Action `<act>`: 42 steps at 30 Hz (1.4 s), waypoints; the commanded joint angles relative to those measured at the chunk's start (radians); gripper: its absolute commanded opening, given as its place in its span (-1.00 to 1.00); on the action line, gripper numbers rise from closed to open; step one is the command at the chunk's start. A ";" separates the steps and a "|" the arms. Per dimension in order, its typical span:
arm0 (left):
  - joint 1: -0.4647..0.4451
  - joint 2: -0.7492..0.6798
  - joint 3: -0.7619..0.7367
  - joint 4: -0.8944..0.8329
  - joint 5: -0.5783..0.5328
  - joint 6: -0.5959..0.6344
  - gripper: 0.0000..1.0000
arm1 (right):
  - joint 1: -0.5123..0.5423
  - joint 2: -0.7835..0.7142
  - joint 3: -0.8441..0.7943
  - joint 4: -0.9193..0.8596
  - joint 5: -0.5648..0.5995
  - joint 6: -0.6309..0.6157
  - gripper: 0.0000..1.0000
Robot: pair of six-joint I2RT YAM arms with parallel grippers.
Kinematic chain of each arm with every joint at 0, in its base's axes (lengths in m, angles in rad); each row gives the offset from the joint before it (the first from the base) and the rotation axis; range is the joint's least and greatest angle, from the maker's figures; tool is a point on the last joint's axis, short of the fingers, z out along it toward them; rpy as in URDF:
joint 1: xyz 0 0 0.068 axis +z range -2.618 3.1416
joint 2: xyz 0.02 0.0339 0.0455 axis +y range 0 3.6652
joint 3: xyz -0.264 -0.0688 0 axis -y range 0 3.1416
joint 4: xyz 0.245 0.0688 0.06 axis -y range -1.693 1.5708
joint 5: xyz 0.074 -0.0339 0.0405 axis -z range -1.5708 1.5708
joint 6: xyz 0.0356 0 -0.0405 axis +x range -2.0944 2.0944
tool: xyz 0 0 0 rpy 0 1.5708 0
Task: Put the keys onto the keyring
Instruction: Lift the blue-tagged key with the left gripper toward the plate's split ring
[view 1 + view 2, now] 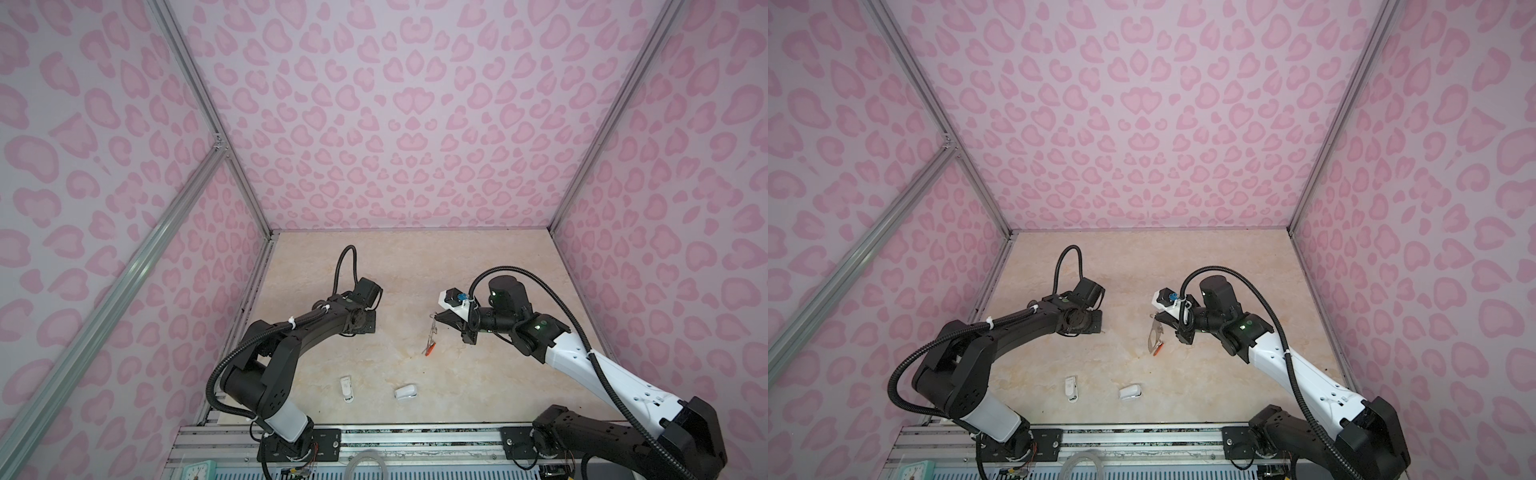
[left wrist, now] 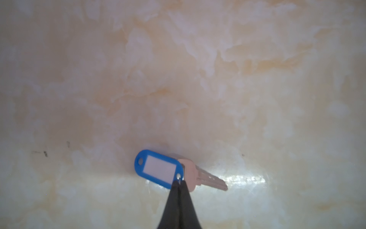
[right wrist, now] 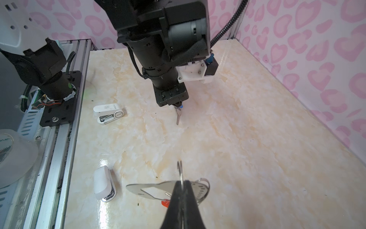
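Left wrist view: the blue-tagged silver key (image 2: 206,178) is being pinched by the left gripper (image 2: 179,181), the flat grey keyring (image 3: 142,188) clamped aloft by the right gripper (image 3: 181,183), presumably for threading.

In both top views you cannot see the tips of the left gripper (image 2: 179,183): its wrist covers them. In the right wrist view, the right gripper (image 3: 181,184) blocks part of the keyring (image 3: 150,188), which hides most of the orange tag (image 3: 165,203).
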 commanded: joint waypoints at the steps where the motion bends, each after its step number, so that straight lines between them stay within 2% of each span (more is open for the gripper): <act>1: -0.010 -0.077 -0.024 0.086 0.080 0.122 -0.92 | 0.000 0.004 0.022 -0.027 0.034 -0.008 -1.00; 3: -0.025 -0.143 -0.040 0.133 0.108 0.190 -0.92 | 0.000 0.012 0.039 -0.049 0.041 -0.009 -1.00; 6: -0.046 -0.264 -0.086 0.248 0.212 0.329 -0.92 | 0.002 0.021 0.062 -0.076 0.051 -0.007 -1.00; 10: -0.050 -0.429 -0.175 0.421 0.377 0.447 -0.92 | 0.002 0.033 0.096 -0.118 0.055 0.001 -1.00; 17: -0.059 -0.526 -0.167 0.487 0.619 0.604 -0.92 | 0.033 0.046 0.115 -0.124 0.094 0.009 -1.00; 22: -0.062 -0.544 -0.146 0.529 0.768 0.629 -0.92 | 0.068 0.045 0.122 -0.099 0.131 0.018 -1.00; 31: -0.066 -0.506 -0.098 0.526 0.920 0.612 -0.92 | 0.098 0.010 0.098 -0.011 0.175 0.039 -1.00; 37: -0.082 -0.476 -0.078 0.522 0.926 0.575 -0.92 | 0.109 0.018 0.101 0.017 0.176 0.050 -1.00; 42: -0.103 -0.456 -0.071 0.524 0.867 0.542 -0.92 | 0.117 0.016 0.098 0.030 0.172 0.062 -1.00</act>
